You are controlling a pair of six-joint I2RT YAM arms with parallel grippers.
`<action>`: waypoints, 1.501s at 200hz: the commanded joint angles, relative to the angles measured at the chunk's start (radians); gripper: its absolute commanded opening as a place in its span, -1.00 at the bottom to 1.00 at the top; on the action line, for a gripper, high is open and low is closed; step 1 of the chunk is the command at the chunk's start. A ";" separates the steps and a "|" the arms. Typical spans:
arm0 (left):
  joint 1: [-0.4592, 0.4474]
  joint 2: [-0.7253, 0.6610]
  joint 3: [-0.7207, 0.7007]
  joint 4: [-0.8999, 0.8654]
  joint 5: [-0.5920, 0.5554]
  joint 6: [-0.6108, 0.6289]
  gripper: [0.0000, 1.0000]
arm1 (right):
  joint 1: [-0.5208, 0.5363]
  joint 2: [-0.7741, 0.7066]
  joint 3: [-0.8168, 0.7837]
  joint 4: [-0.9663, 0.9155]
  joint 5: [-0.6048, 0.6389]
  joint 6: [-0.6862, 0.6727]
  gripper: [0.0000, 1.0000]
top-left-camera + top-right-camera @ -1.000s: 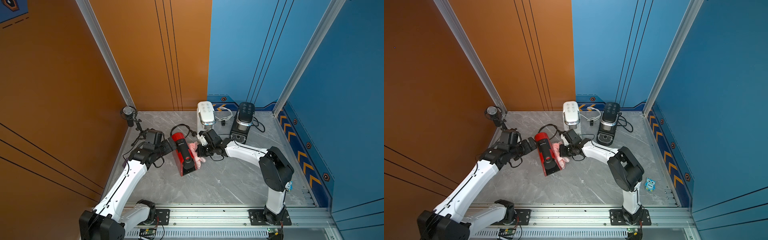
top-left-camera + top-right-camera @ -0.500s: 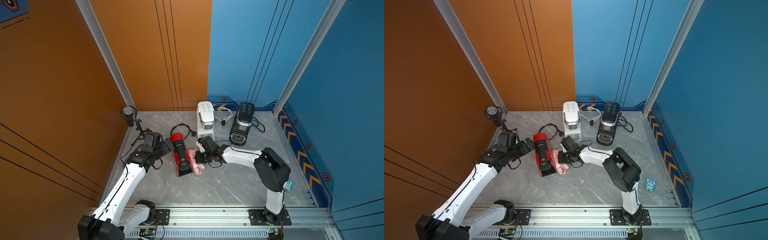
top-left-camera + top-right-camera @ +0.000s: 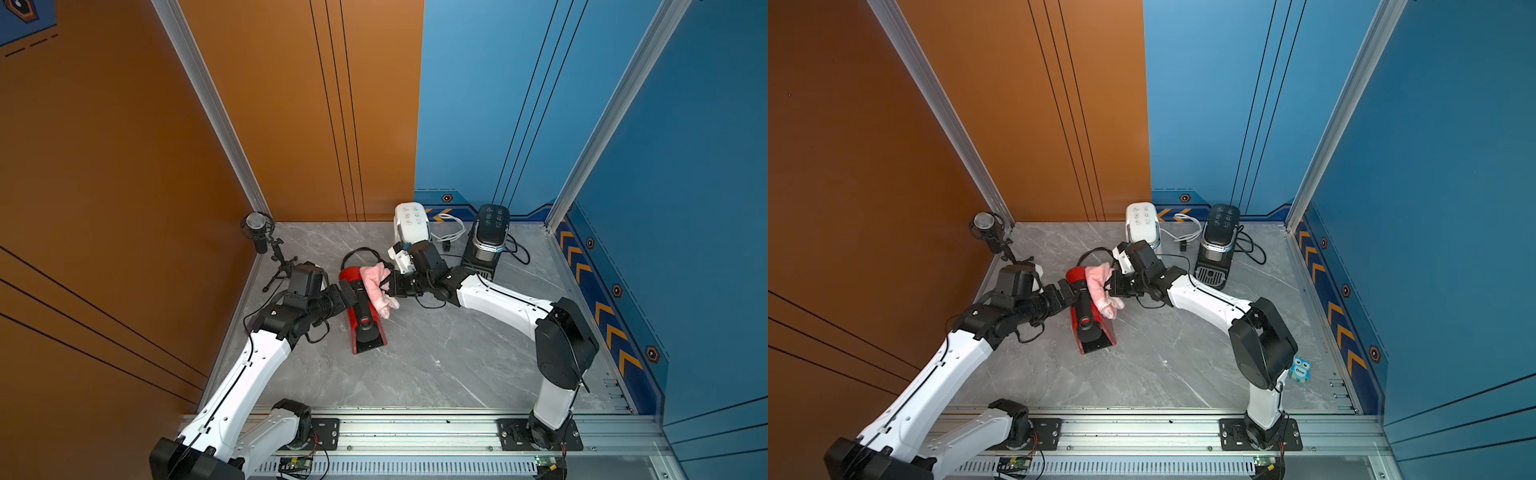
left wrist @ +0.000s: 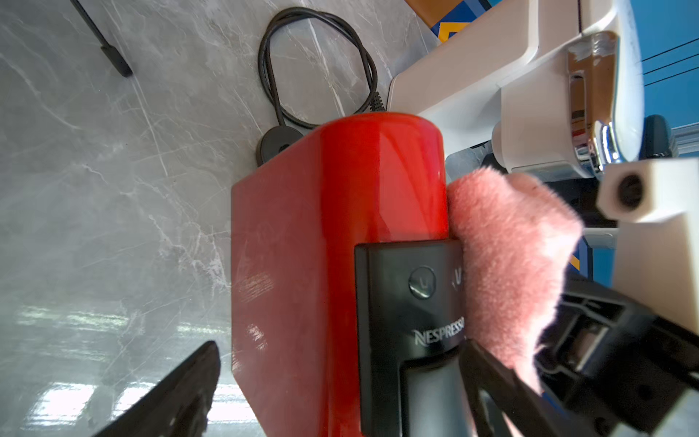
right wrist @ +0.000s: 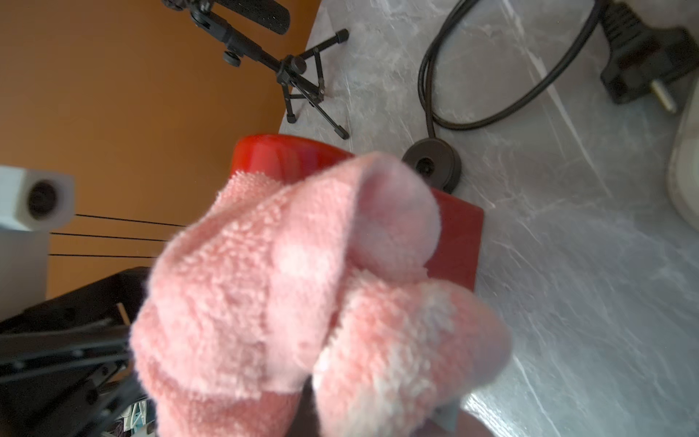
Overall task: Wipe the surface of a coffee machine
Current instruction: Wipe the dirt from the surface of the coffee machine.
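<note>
1. The red coffee machine (image 3: 362,309) stands on the grey marble desk (image 3: 415,365) between the two arms, in front of the white coffee machine (image 3: 411,222); in both top views the pink cloth (image 3: 376,286) covers part of its rear top.
2. The right gripper (image 3: 388,291) pinches the cloth, jaws pressed together on it; in the right wrist view the fabric fills the middle and hides the jaws altogether, leaving red casing visible only above and to the right of it.
3. The cloth lies against the machine's top edge and the side facing the right arm; a fold hangs down that side; how much fabric actually touches the casing cannot be told.
4. The left gripper (image 3: 348,293) is at the opposite side, jaws spread wide and straddling the machine; in the left wrist view one finger (image 4: 177,393) is blurred and sits just beside the red side panel; the other runs between the black top panel and the cloth; whether either presses the machine is unclear.
5. That view cuts off the machine's front end; the cloth covers the end of the lettering on the black panel.
6. A black cord (image 3: 360,254) loops on the desk behind the red machine.
7. The black coffee machine (image 3: 486,237) stands beside the white one; in a top view the right forearm hides part of its base.
8. A microphone on a tripod (image 3: 259,232) stands in the far corner; in a top view a blue owl figure (image 3: 1300,369) is partly hidden behind the right arm.
</note>
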 commanded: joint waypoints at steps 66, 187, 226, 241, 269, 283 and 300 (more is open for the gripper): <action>-0.068 0.052 0.038 -0.021 -0.017 0.008 0.99 | 0.041 0.206 0.011 -0.012 -0.022 -0.089 -1.00; -0.078 -0.043 -0.010 -0.021 0.021 -0.007 0.97 | 0.086 -0.117 -0.343 0.074 0.011 0.034 -1.00; -0.090 -0.063 -0.049 -0.021 0.062 -0.039 0.97 | 0.032 -0.102 -0.222 0.035 -0.013 0.023 -1.00; -0.107 -0.076 -0.068 -0.021 0.046 -0.054 0.97 | 0.029 -0.057 -0.169 0.020 -0.008 0.016 -1.00; -0.148 -0.078 -0.081 -0.021 0.022 -0.073 0.97 | 0.004 0.067 -0.103 0.020 -0.004 0.022 -1.00; -0.171 -0.080 -0.081 -0.020 0.010 -0.083 0.97 | -0.010 0.122 -0.077 0.032 -0.010 0.029 -1.00; -0.186 -0.082 -0.087 -0.016 0.006 -0.098 0.97 | -0.016 0.177 -0.053 0.050 -0.034 0.045 -1.00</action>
